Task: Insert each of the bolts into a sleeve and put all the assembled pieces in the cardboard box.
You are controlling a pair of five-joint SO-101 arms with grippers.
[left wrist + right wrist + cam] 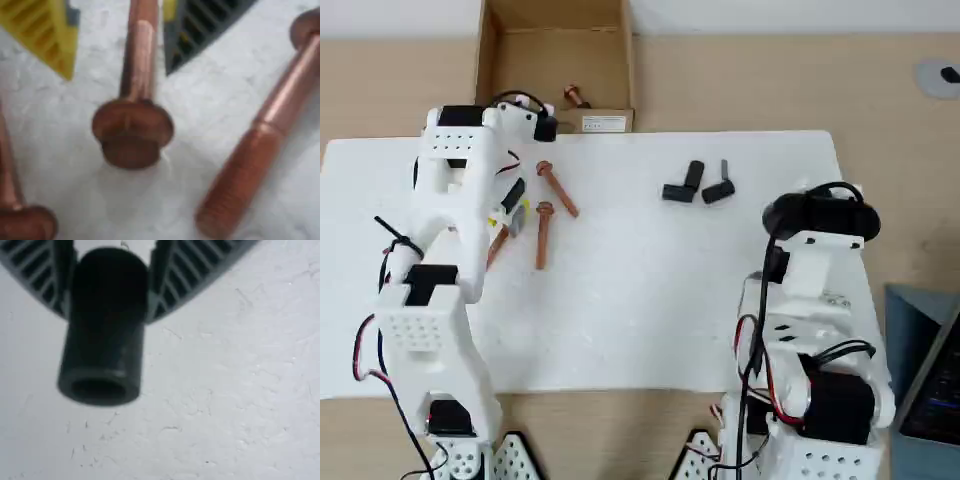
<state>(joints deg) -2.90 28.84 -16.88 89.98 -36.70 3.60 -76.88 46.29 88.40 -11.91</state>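
In the left wrist view a copper bolt [134,100] lies between the fingers of my left gripper [117,70], head toward the camera. The dark finger [200,25] sits against its shank and the yellow finger [45,35] stands off it, so the jaws are open. In the high view this gripper [515,215] is low over the white mat among three loose bolts [558,188] [542,235] [498,245]. My right gripper [110,285] is shut on a black sleeve [102,350], open end toward the camera, above the mat. Three more sleeves [685,183] [720,188] lie mid-mat.
The cardboard box [485,60] stands at the mat's far edge, left of centre, with one assembled piece [575,97] inside. The right arm [815,215] rises at the mat's right side. A laptop corner [930,370] is at the right edge.
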